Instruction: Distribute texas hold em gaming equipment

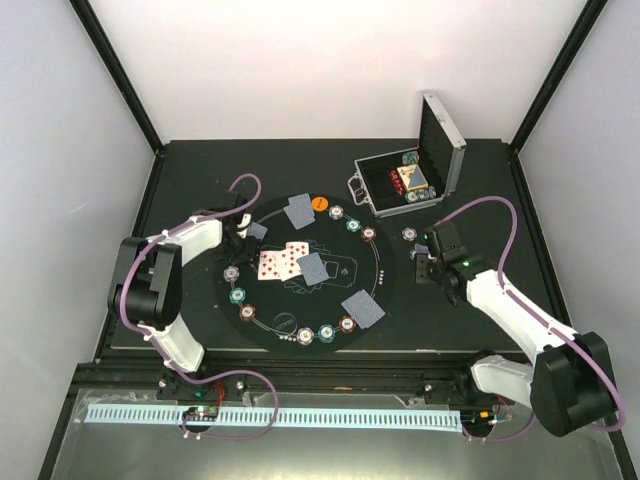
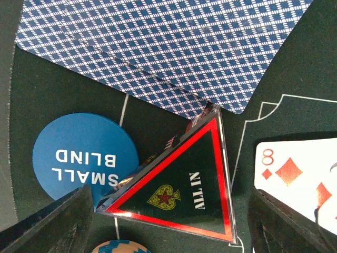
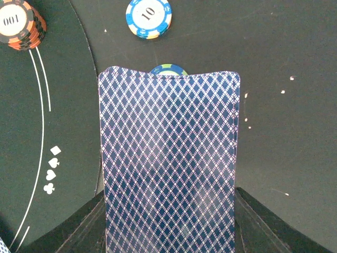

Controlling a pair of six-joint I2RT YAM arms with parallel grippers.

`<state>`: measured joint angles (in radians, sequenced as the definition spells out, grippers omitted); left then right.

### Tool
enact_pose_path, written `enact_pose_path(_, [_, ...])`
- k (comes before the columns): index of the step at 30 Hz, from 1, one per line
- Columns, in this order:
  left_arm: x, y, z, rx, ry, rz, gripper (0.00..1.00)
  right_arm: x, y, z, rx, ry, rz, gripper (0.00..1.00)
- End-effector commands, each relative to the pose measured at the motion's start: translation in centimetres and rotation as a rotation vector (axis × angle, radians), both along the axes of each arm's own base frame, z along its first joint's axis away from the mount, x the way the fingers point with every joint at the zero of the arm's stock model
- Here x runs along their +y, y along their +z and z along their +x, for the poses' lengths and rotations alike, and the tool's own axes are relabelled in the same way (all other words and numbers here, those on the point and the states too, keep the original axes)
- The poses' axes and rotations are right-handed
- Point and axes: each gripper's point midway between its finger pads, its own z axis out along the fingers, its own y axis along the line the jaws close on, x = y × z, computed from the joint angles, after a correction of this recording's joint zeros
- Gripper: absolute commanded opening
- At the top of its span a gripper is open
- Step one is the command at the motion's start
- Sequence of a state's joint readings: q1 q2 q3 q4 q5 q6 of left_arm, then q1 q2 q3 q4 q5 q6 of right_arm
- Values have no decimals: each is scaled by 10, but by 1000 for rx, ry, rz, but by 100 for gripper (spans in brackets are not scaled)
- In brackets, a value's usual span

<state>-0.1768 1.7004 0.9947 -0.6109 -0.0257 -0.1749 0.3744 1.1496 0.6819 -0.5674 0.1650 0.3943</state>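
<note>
The red triangle marker (image 2: 179, 184) reading ALL IN lies on the round black mat (image 1: 265, 325), one edge resting over the blue SMALL BLIND disc (image 2: 79, 153). My left gripper (image 2: 168, 226) straddles it with the fingers (image 2: 52, 221) open and a gap on the right side; in the top view it (image 1: 240, 228) is at the mat's upper left. My right gripper (image 3: 168, 221) is shut on grey-blue-backed playing cards (image 3: 168, 158), right of the mat (image 1: 425, 265). Face-up cards (image 1: 280, 262) lie mid-mat. Chips (image 1: 237, 294) ring the mat. An orange disc (image 1: 320, 203) sits at the far edge.
The open silver case (image 1: 410, 180) stands at the back right with chips inside. Face-down cards (image 1: 362, 308) lie on the mat. A blue 10 chip (image 3: 149, 17) and a red-brown stack (image 3: 20, 23) lie beyond the held cards. Black frame posts border the table.
</note>
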Motion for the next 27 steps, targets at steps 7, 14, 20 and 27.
enact_pose_path(7, [0,47,20,-131,2,-27,86,12,11,8,-21,51,40,56])
enact_pose_path(14, [-24,105,11,-276,-19,-201,82,39,18,5,-27,178,147,56])
enact_pose_path(20, [-99,125,-16,-261,-180,-491,78,77,16,-9,-11,327,175,56])
enact_pose_path(27, [-196,136,-71,-114,-454,-738,77,127,26,-43,-31,539,199,56])
